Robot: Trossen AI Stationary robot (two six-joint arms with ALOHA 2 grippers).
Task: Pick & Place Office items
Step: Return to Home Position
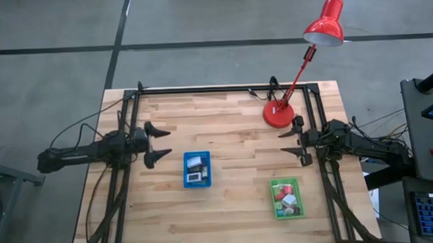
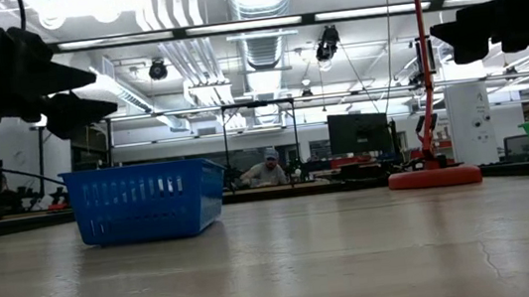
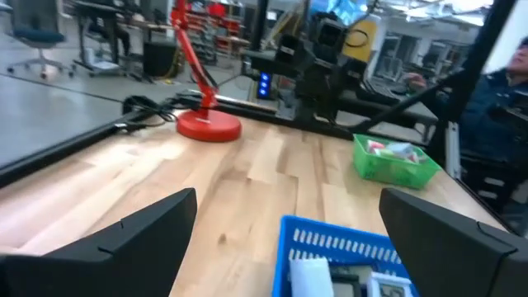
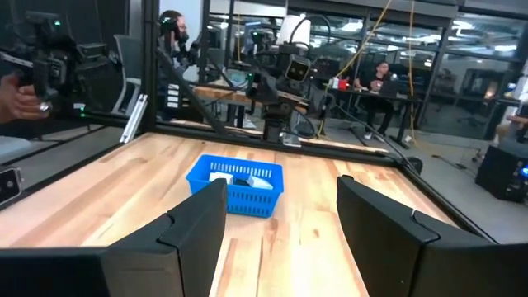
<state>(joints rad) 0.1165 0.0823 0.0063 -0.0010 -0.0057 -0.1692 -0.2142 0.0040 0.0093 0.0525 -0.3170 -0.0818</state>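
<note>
A: Left claw [image 1: 162, 143]?
B: Hovers above the desk [image 1: 231, 128] near its left side, pointing inward, fingers spread wide, gripping nothing.
A: Right claw [image 1: 288, 142]?
B: Hangs opposite, near the right side, just beside the base of the red lamp [image 1: 279, 113]. Only half open, empty.
A: Office items [image 1: 195, 178]?
B: Lie gathered in two trays. In the blue tray [image 1: 198, 185], between the claws and nearer the left one: white pieces, one showing a dark face. In the green tray [image 1: 273, 202], nearer the right claw and closer to the desk's edge at the bottom of the high view: red, white, green and dark bits packed together.
A: Trays side by side?
B: Apart, with bare wood between.
A: Claws against trays?
B: Well clear; in the low view, held higher than the blue tray's rim.
</note>
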